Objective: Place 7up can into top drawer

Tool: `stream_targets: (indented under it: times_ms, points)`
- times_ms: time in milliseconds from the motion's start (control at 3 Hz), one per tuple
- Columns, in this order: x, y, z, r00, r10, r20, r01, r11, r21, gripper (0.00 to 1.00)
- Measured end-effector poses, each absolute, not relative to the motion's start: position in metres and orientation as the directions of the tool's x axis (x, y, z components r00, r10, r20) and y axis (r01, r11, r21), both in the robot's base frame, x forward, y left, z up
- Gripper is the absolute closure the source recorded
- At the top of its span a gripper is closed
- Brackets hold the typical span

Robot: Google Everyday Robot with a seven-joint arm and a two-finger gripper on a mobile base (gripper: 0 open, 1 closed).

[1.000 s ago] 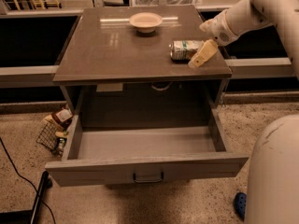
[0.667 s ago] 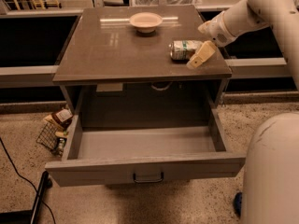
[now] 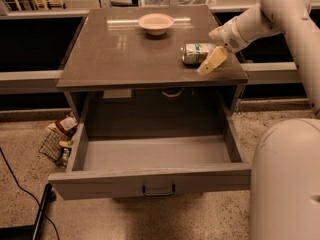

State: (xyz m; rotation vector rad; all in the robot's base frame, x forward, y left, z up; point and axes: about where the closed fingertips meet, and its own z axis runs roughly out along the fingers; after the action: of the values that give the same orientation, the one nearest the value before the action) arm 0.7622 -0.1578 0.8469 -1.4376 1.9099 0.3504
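Lying sideways on the counter (image 3: 125, 59), the 7up can (image 3: 196, 53) is being flanked by the gripper (image 3: 210, 64) just beside it; the jaws are open, not clamped. Grasping is being judged in hand; a secure lift into the open top drawer (image 3: 150, 155) below is being called for.

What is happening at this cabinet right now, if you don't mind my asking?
The robot's gripper is right at the 7up can, which lies on its side near the right edge of the cabinet top. The top drawer below is pulled out, and the can is not yet in it. A beige bowl sits at the back of the cabinet top.
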Motion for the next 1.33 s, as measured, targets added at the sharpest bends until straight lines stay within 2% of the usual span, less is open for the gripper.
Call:
stream_targets:
  times_ms: [333,667,1333]
  points:
    - [0.7669,-0.1571,0.8399,-0.135,-0.719,-0.682,-0.923,0.341,-0.177,0.00]
    - [0.7705,-0.1565,0.8359,-0.139,-0.715,-0.686,-0.925,0.340,-0.167,0.17]
    - [0.7719,-0.1564,0.8360,-0.138,-0.712,-0.688,-0.926,0.339,-0.165,0.64]
